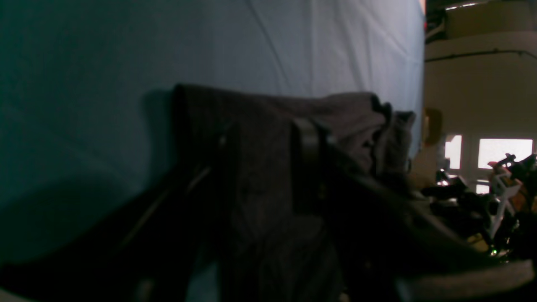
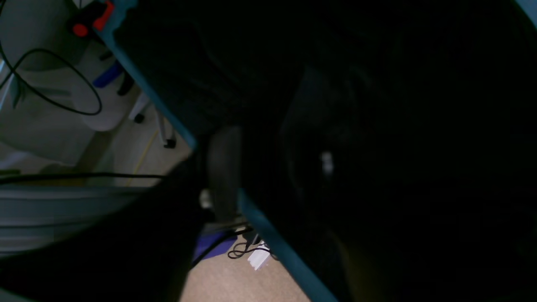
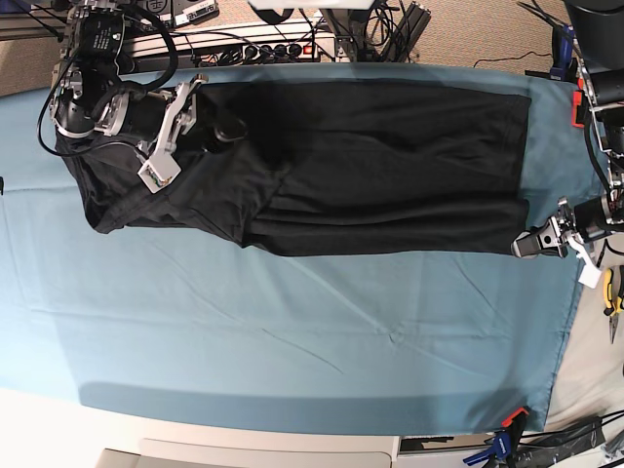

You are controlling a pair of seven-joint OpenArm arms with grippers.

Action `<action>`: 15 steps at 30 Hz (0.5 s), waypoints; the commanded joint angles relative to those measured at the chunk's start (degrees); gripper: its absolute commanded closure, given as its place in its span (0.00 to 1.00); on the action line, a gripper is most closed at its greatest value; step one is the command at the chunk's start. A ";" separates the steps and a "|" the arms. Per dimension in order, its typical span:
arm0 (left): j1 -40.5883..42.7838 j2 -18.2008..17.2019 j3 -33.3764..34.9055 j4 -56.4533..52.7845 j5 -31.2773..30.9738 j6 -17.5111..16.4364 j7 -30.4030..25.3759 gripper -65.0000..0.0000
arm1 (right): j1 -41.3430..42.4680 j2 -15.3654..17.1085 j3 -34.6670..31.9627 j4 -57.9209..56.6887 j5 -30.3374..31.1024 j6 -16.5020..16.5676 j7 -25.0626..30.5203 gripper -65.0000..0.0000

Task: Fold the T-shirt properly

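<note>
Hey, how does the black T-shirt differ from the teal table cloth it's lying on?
The T-shirt is black; the table cloth is teal. The T-shirt covers only the far strip of the table, while the table cloth spans nearly all of it. The T-shirt is rumpled and bunched at its left end in the base view; the table cloth lies smooth with faint creases. Both are soft fabric spread out flat.

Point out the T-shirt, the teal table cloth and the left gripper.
T-shirt [image 3: 390, 166]: base view, middle of the black fabric.
Teal table cloth [image 3: 292, 331]: base view, bare stretch below the shirt.
Left gripper [image 3: 531, 243]: base view, fingertips at the shirt's corner.
</note>
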 commanded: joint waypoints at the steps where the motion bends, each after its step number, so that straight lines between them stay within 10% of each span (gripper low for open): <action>1: -1.38 -1.40 -0.17 0.81 -1.56 -0.32 -0.66 0.68 | 0.31 0.81 0.28 1.07 2.82 0.08 1.01 0.60; 15: -1.33 -2.45 -0.17 0.81 0.81 -0.32 -0.79 0.58 | 7.08 -6.01 8.41 2.64 6.64 0.08 1.01 0.60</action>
